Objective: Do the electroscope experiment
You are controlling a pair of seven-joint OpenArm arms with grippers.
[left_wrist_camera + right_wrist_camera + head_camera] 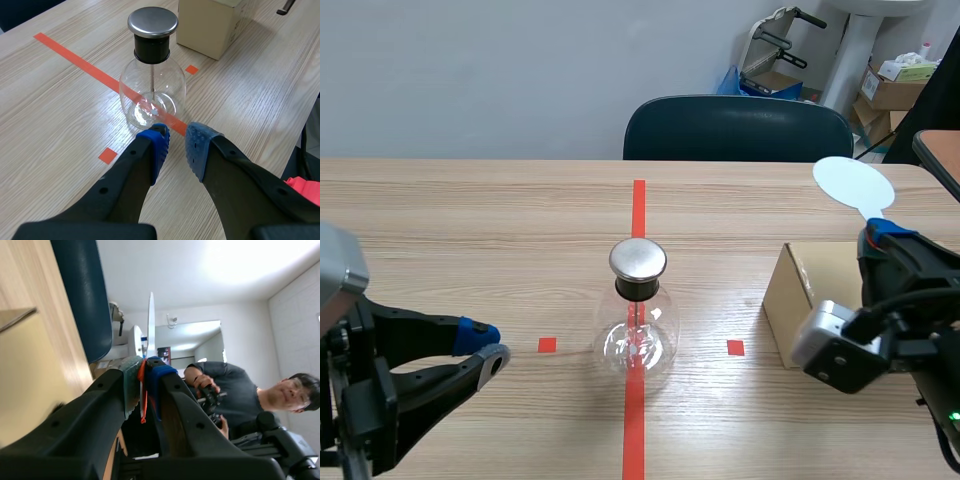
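Left gripper [485, 345]: low at 8 o'clock of the flask, blue pads [156, 145] narrowly parted, gripping nothing. Clear glass flask electroscope with black neck and round steel cap [638, 318]: upright on the orange-red centre line, just ahead of the left gripper, untouched. Tan cardboard box [798, 300]: at 3 o'clock of the flask. Right gripper [880, 238]: by the box, clamped on the stem of a flat white round paddle [853, 183], whose disc stands raised at 2 o'clock of the flask.
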